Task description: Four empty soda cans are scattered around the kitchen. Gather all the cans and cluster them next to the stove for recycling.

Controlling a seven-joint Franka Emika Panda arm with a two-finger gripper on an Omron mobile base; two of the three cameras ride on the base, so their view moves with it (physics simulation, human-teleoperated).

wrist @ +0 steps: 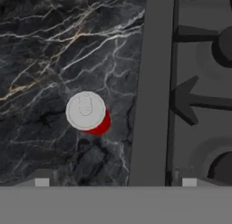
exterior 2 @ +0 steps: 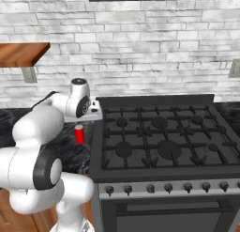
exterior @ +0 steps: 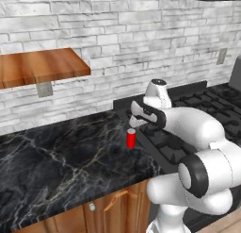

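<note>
A red soda can [exterior: 131, 138] [exterior 2: 80, 134] with a silver top stands upright on the black marble counter [exterior: 56, 152], a short way left of the stove's [exterior 2: 159, 132] edge. My gripper [exterior: 135, 123] [exterior 2: 90, 117] hangs above it, a little toward the wall, pointing down. Looking straight down, the hand view has the can [wrist: 86, 112] left of centre and the stove [wrist: 181, 82] on the right. There my gripper [wrist: 115, 183] is open, its fingertips [wrist: 41, 182] wide apart with nothing between them and well clear of the can.
A wooden shelf [exterior: 37, 67] [exterior 2: 21, 55] juts from the white brick wall above the counter's left part. The stove has cast-iron grates and a row of knobs [exterior 2: 168, 187] on its front. Wooden cabinet doors [exterior: 117, 208] sit under the counter.
</note>
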